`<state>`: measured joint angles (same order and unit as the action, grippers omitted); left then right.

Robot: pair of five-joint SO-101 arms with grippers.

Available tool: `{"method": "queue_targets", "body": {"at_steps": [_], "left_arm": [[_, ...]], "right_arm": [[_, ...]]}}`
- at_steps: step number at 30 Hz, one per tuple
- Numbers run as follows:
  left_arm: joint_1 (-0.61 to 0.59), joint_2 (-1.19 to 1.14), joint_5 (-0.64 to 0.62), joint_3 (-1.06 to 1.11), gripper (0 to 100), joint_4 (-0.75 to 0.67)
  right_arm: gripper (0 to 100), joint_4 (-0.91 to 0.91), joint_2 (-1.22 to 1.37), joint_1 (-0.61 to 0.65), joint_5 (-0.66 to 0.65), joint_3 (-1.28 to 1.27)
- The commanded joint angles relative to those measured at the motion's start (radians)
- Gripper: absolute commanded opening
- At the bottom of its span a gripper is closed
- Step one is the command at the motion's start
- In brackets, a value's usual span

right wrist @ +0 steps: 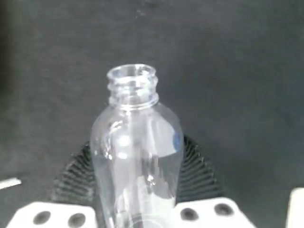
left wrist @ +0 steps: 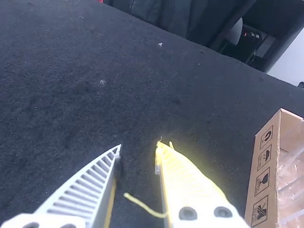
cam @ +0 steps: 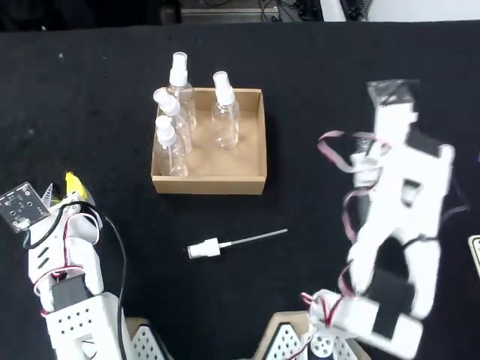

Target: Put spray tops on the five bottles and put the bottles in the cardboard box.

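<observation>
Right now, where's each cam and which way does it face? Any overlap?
High view: fixed above the table, looking down on the cardboard box, capped bottles, a loose spray top, the left arm and right arm.
Left wrist view: on the left wrist, facing past the left fingers, apart and empty, toward the box's side.
Right wrist view: on the right wrist, facing along the right fingers, shut on an uncapped bottle.
Shared: high and left wrist views both show the cardboard box.
</observation>
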<state>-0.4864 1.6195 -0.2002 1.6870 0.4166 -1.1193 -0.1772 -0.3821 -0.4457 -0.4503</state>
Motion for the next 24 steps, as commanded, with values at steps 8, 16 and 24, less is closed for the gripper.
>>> {"method": "queue_targets", "body": {"at_steps": [8, 16, 24], "left_arm": [[0.007, 0.015, 0.158, 0.022, 10, -0.003], [0.008, 0.017, 0.161, 0.016, 10, 0.018], [0.005, 0.017, 0.166, -0.150, 10, 0.215]], "right_arm": [[1.0, 0.052, -0.297, 0.253, 0.221, -0.274], [1.0, 0.198, -0.251, 0.252, 0.296, -0.401], [1.0, 0.368, -0.444, 0.180, 0.410, -0.585]]}}
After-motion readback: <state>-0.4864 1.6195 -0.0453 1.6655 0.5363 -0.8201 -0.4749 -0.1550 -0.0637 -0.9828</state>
